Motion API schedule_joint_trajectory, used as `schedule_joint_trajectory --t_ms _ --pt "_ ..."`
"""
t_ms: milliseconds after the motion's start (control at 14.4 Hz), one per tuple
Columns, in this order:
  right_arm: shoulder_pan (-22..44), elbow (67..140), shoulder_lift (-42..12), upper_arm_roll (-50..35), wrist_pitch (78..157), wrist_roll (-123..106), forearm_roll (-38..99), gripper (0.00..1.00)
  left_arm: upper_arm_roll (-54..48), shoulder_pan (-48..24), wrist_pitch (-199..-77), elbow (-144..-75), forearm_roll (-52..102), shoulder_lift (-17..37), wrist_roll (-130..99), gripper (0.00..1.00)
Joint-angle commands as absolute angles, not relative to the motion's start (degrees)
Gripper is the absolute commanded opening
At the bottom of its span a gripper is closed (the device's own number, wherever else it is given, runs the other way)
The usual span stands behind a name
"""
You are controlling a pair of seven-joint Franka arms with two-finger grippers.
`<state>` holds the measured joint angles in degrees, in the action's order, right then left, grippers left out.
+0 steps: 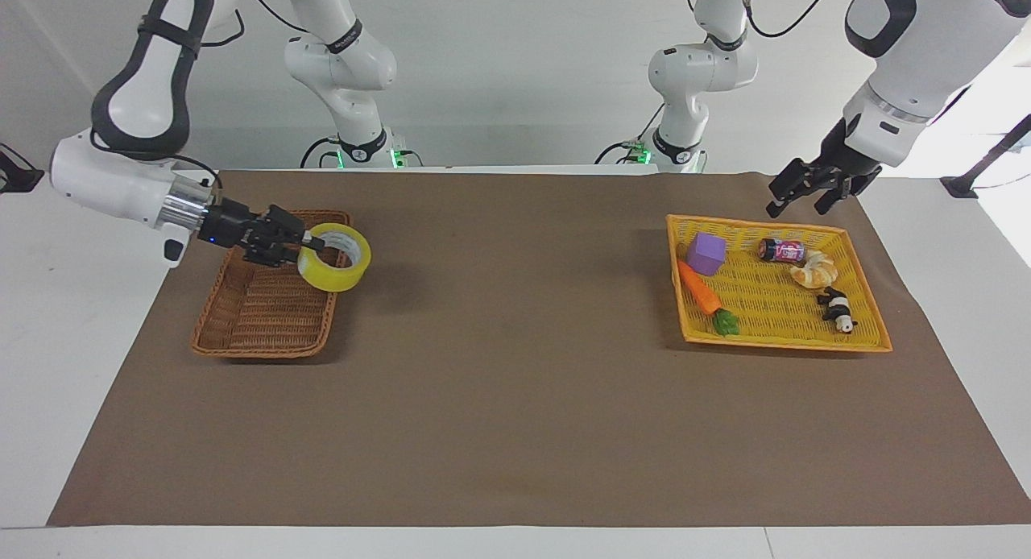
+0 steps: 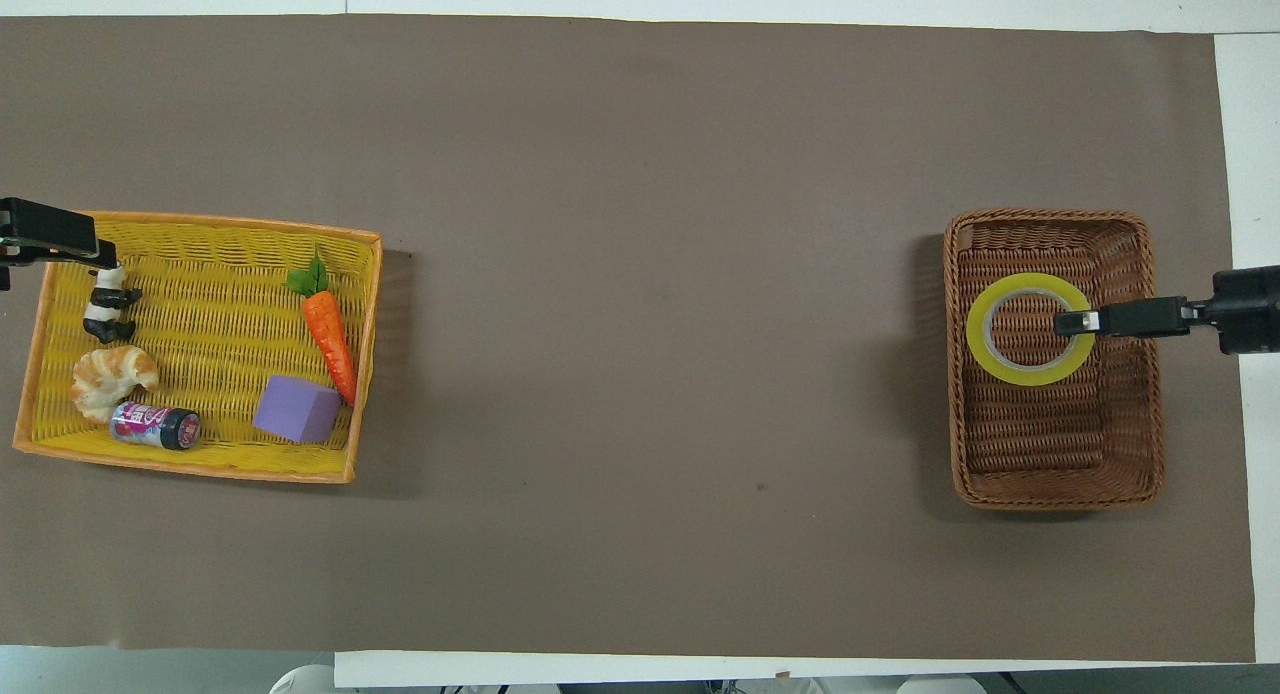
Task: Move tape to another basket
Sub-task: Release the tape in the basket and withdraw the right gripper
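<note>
The yellow tape hangs in my right gripper, which is shut on the roll's wall. The roll is held flat in the air over the brown wicker basket, above its half farther from the robots. In the overhead view the tape lies inside the outline of the basket, with my right gripper reaching in from the basket's outer side. My left gripper is open and empty, up in the air over the yellow tray.
The flat yellow tray at the left arm's end holds a purple block, a carrot, a small can, a croissant and a panda figure. A brown mat covers the table.
</note>
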<state>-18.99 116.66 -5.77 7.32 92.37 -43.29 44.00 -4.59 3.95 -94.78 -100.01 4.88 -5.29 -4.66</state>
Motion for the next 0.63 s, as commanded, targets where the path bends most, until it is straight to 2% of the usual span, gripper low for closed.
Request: schedule_joint_trajectory --t_ms 0,278,487,556 --pt "-22.2 116.5 -7.9 6.3 91.8 -47.5 41.1 0.00 -5.4 5.8 -93.9 -100.1 3.6 -5.8 -4.0 1.00" --pt "-24.5 118.7 -11.7 6.4 92.9 -53.9 39.8 0.00 -5.4 5.9 -94.2 -100.1 3.5 -5.8 -4.0 1.00" --pt "-24.5 120.0 -12.1 6.4 95.6 -56.1 37.5 0.00 -6.0 5.9 -93.4 -99.7 3.0 -5.7 -4.0 1.00" --pt "-24.5 120.0 -12.1 6.4 96.2 -56.1 36.4 0.04 -6.2 6.1 -91.9 -99.1 1.7 -5.5 -3.6 1.00"
